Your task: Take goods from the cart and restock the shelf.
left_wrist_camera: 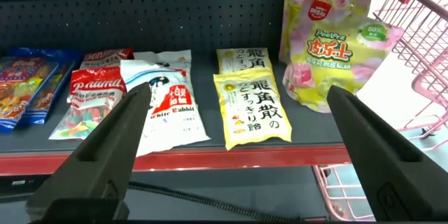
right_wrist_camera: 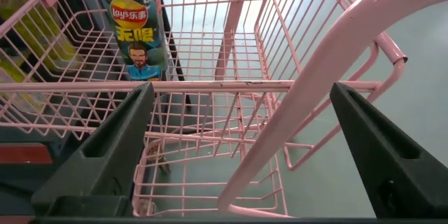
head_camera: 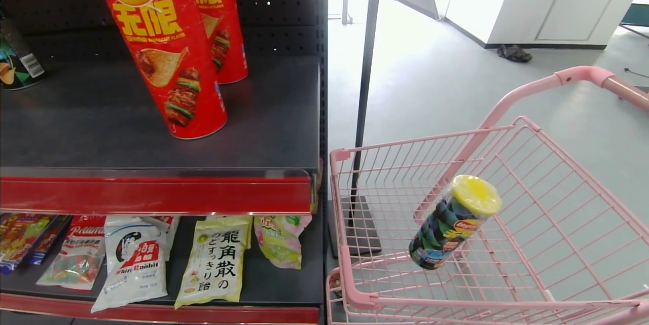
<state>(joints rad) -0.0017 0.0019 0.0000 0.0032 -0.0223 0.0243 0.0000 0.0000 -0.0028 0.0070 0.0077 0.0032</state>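
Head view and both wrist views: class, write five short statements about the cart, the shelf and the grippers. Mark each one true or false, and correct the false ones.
1. A can with a yellow lid is in the pink cart. True.
2. Two red cans stand on the upper shelf. True.
3. The right gripper is shut on the can. False: it is open and empty, apart from the can.
4. Bottles stand on the lower shelf. False: flat bags lie there.
5. The left gripper is open, facing the lower shelf. True.
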